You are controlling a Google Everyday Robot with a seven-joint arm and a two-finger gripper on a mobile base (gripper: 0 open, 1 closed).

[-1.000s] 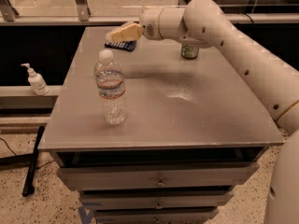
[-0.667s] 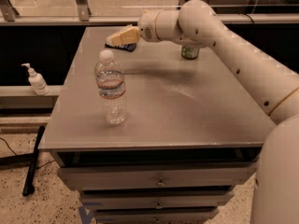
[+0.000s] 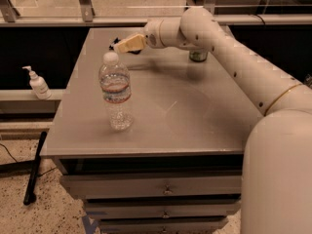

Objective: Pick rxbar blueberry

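Observation:
The rxbar blueberry lies at the far left of the grey table. Only a dark sliver of it shows beside my gripper; the rest is hidden. My gripper is in the air in front of the bar at the table's back edge, pointing left, with the white arm reaching in from the right. It is not touching the bar.
A clear water bottle stands upright at the front left of the table. A green can stands at the back, partly hidden behind my arm. A soap dispenser sits on a ledge to the left. Drawers are below the tabletop.
My gripper has come down a little, and less of the dark wrapper shows now. The bottle and can have not moved.

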